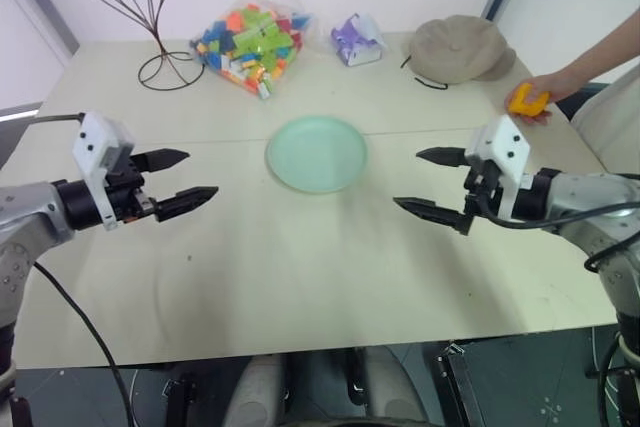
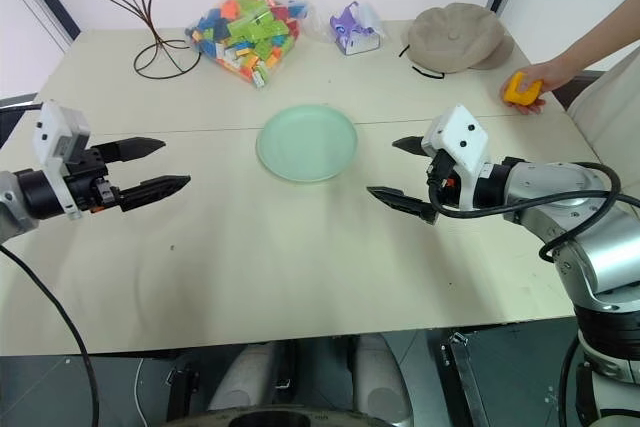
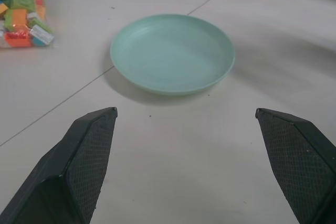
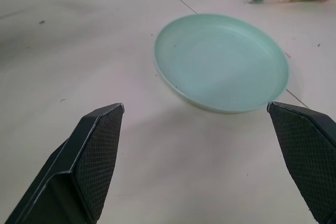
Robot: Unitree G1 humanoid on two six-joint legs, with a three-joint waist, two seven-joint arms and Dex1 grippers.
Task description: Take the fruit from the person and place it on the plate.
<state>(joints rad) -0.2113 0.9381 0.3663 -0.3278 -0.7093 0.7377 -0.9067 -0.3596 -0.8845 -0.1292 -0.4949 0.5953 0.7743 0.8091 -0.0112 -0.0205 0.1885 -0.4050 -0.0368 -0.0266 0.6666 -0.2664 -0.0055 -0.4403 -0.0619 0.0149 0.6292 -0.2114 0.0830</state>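
One fruit (image 1: 527, 99), one plate (image 1: 316, 153), two open tools

Place: a robot test room or lab.
Worktop (image 1: 300, 277): plain and pale, against bare white walls.
Props at 12 o'clock: bag of toy bricks (image 1: 250, 45), wire stand (image 1: 140, 7), floppy hat (image 1: 458, 47), laid out like trial objects.

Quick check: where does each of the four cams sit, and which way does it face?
Left eye and right eye: on the head, looking forward and down over the table; both show the left gripper, right gripper, plate and a person's hand holding the fruit.
Left wrist: looks along its open fingers at the plate.
Right wrist: same, fingers open.
Shared: the plate.
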